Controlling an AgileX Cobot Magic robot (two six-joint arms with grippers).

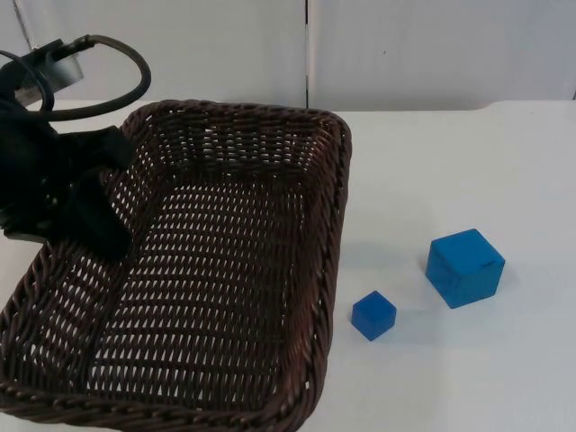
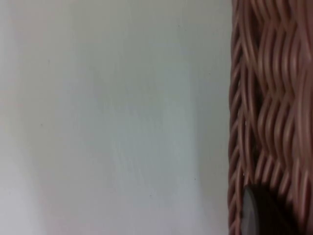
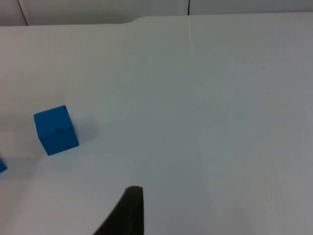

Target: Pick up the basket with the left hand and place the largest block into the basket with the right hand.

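Left claw [image 1: 90, 225] grips basket [image 1: 297, 270] rim; right arm waits.

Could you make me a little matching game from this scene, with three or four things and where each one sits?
Things:
1. basket
2. large blue block
3. small blue block
4. left gripper

Places:
A. on the table, nearest the basket's rim
B. at the basket's left wall
C. on the table, farther from the basket
D. on the white table, nothing inside it

Pairs: 1-D, 2-C, 3-A, 4-B
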